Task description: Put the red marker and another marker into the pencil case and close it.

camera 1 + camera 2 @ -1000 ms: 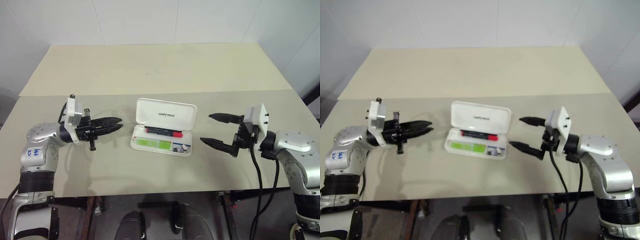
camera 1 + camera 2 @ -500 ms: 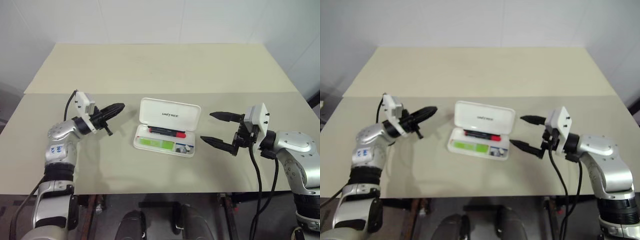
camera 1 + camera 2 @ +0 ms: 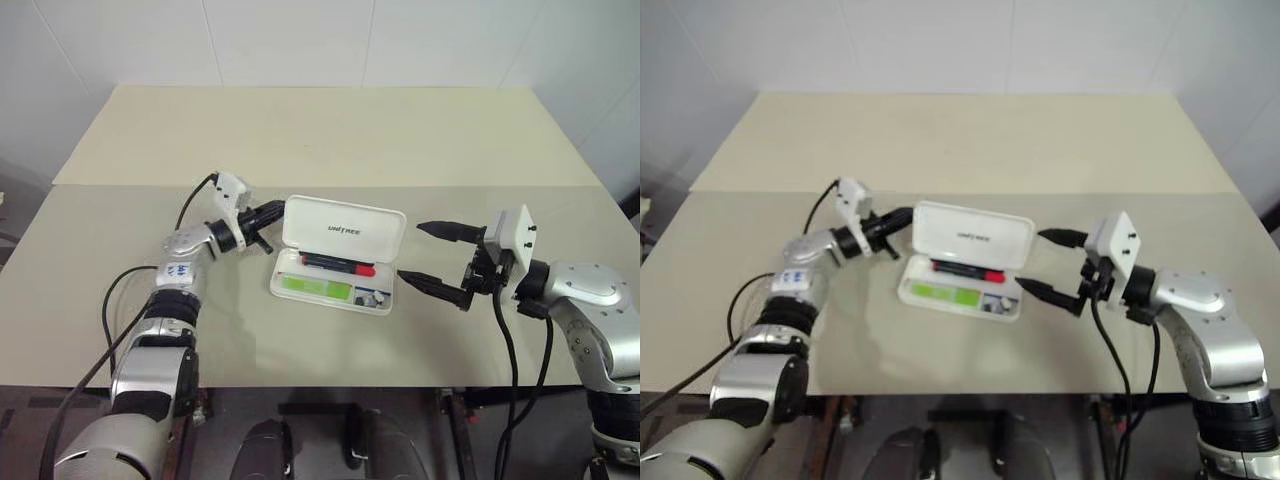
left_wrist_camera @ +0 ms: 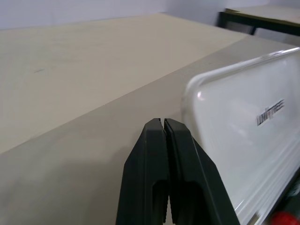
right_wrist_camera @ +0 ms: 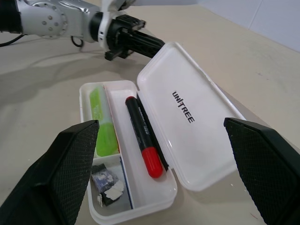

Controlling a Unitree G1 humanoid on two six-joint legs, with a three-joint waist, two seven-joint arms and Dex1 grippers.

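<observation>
The white pencil case lies open at the middle of the table, its lid standing up behind the tray. Inside lie the red marker along the back and the lime-green marker in front of it; both also show in the right wrist view, red marker and green marker. My left gripper is shut with nothing in it, its tip at the lid's upper left corner; I cannot tell whether it touches. My right gripper stands open just right of the case.
A small dark and white object sits in the tray's end compartment. The beige table stretches bare behind the case, with a seam running across it. White walls close in at the back.
My left arm has swung in from the left toward the case, bringing its shut gripper up to the lid's corner. The right gripper has stayed where it was, still open.
</observation>
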